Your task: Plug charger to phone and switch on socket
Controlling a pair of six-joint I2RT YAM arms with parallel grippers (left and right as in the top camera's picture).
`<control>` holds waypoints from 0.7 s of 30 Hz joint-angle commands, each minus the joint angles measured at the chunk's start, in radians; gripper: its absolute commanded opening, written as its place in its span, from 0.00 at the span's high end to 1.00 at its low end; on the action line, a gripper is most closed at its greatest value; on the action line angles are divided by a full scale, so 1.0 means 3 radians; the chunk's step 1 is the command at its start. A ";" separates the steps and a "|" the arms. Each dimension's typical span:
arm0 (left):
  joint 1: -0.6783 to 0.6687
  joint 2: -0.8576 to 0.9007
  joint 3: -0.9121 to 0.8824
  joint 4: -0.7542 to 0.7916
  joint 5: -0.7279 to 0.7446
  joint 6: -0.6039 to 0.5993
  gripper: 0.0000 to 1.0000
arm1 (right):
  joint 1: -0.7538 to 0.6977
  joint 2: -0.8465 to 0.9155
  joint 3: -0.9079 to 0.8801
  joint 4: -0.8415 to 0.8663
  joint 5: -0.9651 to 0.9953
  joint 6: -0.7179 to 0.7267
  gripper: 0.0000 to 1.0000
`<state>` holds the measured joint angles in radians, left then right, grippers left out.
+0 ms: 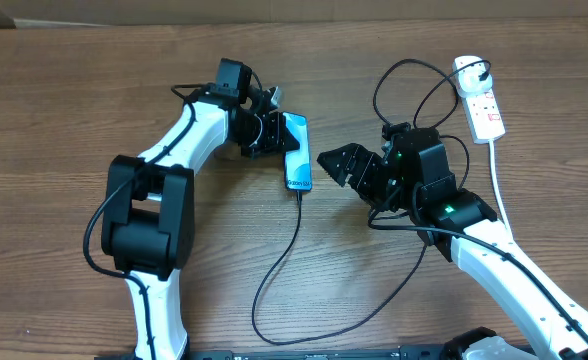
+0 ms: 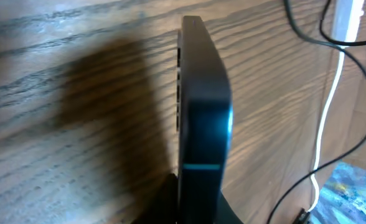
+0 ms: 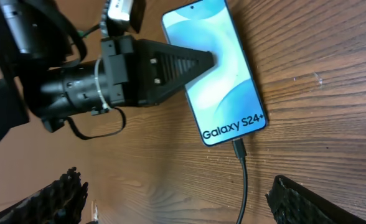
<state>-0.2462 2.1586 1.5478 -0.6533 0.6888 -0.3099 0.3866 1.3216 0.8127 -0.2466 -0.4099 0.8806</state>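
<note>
The phone is held above the table with its light blue screen up, "Galaxy S24+" at its near short edge. My left gripper is shut on it; one black finger reaches across the screen. In the left wrist view the phone shows edge-on between the jaws. The charger's connector tip sits in the phone's bottom port, and its thin black cable loops over the table toward the socket at the far right. My right gripper stands open just right of the phone, holding nothing.
The socket's thick white cord runs down the right side past my right arm. Loops of black cable lie between the right gripper and the socket. The white cord also shows in the left wrist view.
</note>
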 commanded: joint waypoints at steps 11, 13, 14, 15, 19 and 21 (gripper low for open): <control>0.0034 0.0085 0.0023 0.0028 -0.0312 0.0074 0.83 | -0.0010 0.0020 0.0024 0.0017 0.0042 -0.0060 0.07; 0.0037 0.0085 0.0023 0.0031 -0.0362 0.0074 0.82 | -0.0010 0.0020 0.0024 0.0017 0.0043 -0.0060 0.07; 0.0037 0.0085 0.0023 0.0029 -0.0416 0.0074 0.82 | -0.0010 0.0020 0.0024 0.0017 0.0043 -0.0058 0.07; 0.0037 0.0085 0.0023 0.0024 -0.0474 0.0074 0.82 | -0.0010 0.0020 0.0024 0.0017 0.0042 -0.0058 0.07; 0.0037 0.0085 0.0023 -0.0004 -0.0693 0.0074 0.81 | -0.0010 0.0020 0.0024 0.0017 0.0043 -0.0058 0.07; 0.0037 0.0085 0.0023 -0.0010 -0.0779 0.0075 0.78 | -0.0010 0.0020 0.0024 0.0017 0.0043 -0.0058 0.07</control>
<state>-0.2398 2.1738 1.5478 -0.6556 0.5175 -0.3088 0.3866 1.3216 0.8127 -0.2466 -0.4099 0.8776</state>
